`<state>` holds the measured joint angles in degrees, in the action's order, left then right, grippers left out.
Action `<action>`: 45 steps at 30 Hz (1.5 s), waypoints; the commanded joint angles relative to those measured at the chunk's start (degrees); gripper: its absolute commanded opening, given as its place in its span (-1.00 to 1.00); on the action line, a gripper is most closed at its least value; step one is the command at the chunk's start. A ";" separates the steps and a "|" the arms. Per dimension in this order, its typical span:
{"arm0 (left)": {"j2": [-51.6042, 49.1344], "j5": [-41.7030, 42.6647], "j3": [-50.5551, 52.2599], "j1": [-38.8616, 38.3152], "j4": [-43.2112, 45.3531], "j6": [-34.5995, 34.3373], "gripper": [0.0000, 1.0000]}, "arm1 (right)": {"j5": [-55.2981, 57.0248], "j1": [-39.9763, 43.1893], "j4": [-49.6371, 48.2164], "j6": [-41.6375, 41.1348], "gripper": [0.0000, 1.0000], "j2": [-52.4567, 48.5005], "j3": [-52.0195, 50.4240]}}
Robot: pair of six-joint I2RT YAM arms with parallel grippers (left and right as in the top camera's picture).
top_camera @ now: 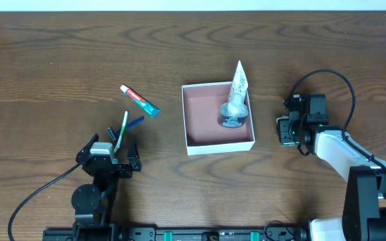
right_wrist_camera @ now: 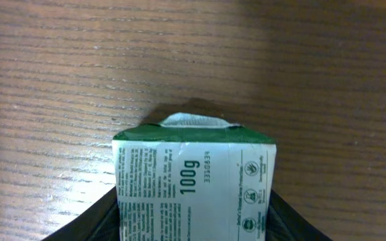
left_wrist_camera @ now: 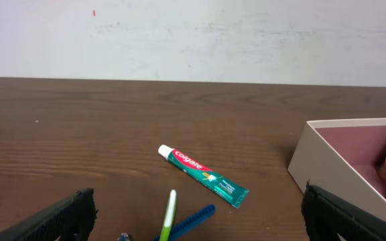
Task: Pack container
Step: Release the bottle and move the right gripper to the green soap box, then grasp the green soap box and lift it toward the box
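Note:
The container point(top_camera: 220, 146), a square white box with a pinkish-brown inside, sits mid-table; its corner shows in the left wrist view point(left_wrist_camera: 313, 161). A white tube point(top_camera: 237, 90) leans in its right side. A Colgate toothpaste tube point(top_camera: 140, 100) point(left_wrist_camera: 203, 176) lies left of it. A green toothbrush point(top_camera: 121, 130) point(left_wrist_camera: 169, 213) and a blue razor point(top_camera: 134, 122) point(left_wrist_camera: 194, 218) lie crossed just ahead of my left gripper point(top_camera: 109, 151) point(left_wrist_camera: 203, 214), which is open and empty. My right gripper point(top_camera: 287, 130) point(right_wrist_camera: 193, 229), right of the container, is shut on a green-and-white soap box point(right_wrist_camera: 193, 174) marked 100g.
Dark wooden table point(top_camera: 45, 60) all round. A black cable point(top_camera: 327, 75) loops above the right arm. The arm bases stand at the front edge point(top_camera: 89, 201). A white wall point(left_wrist_camera: 193, 33) lies beyond the table's far edge.

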<state>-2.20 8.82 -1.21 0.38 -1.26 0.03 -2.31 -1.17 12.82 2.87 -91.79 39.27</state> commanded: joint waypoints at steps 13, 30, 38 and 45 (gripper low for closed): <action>0.09 0.87 0.98 0.35 -1.95 0.17 0.96 | -2.71 0.39 10.03 -8.26 -0.41 3.54 5.25; 0.09 0.85 0.98 0.35 -1.92 0.17 0.96 | -28.24 -1.99 27.63 6.67 -0.43 27.06 14.64; 0.09 0.85 0.98 0.35 -1.95 0.15 0.96 | -29.20 -11.91 29.66 13.75 -0.56 27.76 14.64; 0.09 0.85 0.98 0.35 -1.95 0.17 0.96 | -24.92 -18.01 29.81 15.65 -0.45 27.58 14.62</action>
<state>-2.20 8.82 -1.21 0.38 -1.28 0.03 -28.18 -17.30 42.76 16.16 -64.66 53.10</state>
